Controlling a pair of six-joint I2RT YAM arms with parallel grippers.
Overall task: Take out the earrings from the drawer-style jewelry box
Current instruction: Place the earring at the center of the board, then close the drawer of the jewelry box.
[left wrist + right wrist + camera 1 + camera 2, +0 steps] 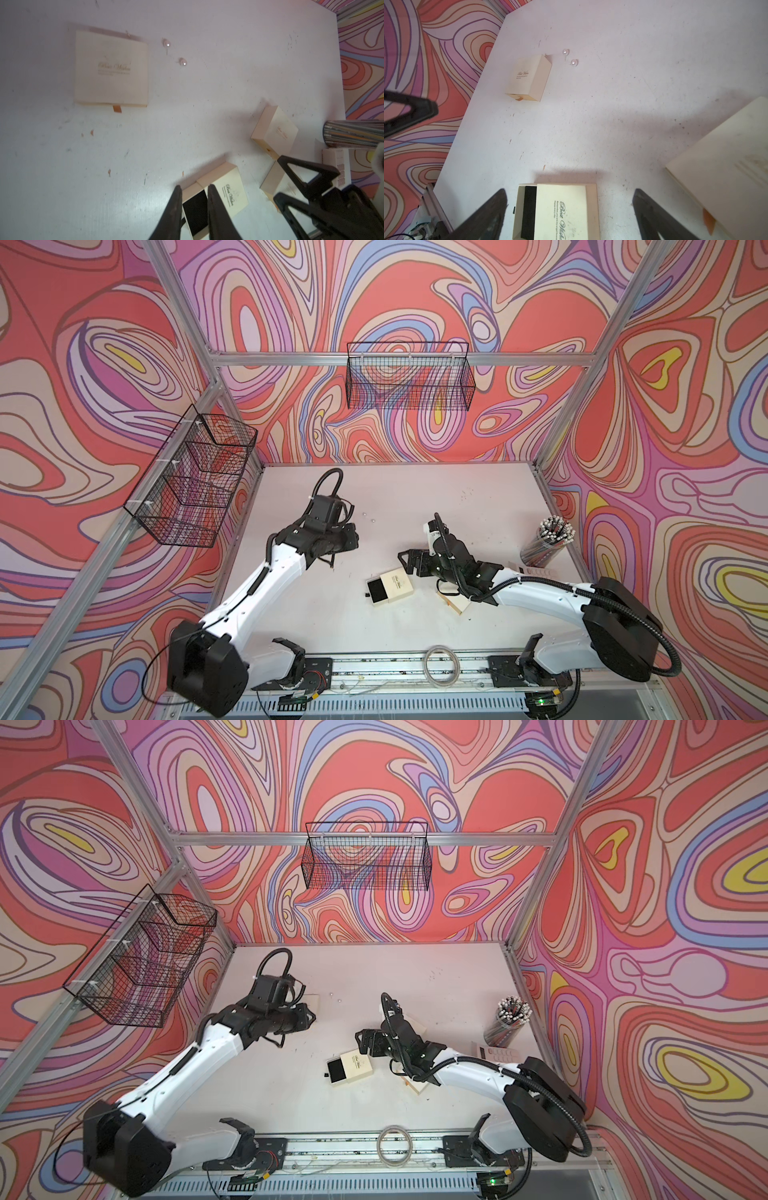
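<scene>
Scuffed white worktop (415, 497), patterned walls around. Fingers (176, 207) of the left gripper (193, 187) are standing narrowly apart, nothing showing between them. It is hanging over the open box (226, 187), the small gap probably suiting a tiny stud. Fingers (645, 207) of the right gripper (569, 192) are standing spread wide above the same box, likely ready to brace its sleeve. The drawer pad (529, 207) is showing black and bare where exposed. Two pearl earrings (166, 43) are lying loose toward the worktop's far edge, just beside a shut box (111, 66). Wrist views are resolving pearls and posts; both top views are giving only specks for the earrings (364, 514) (331, 994). A further box (274, 128) is showing plainly from both wrists.
</scene>
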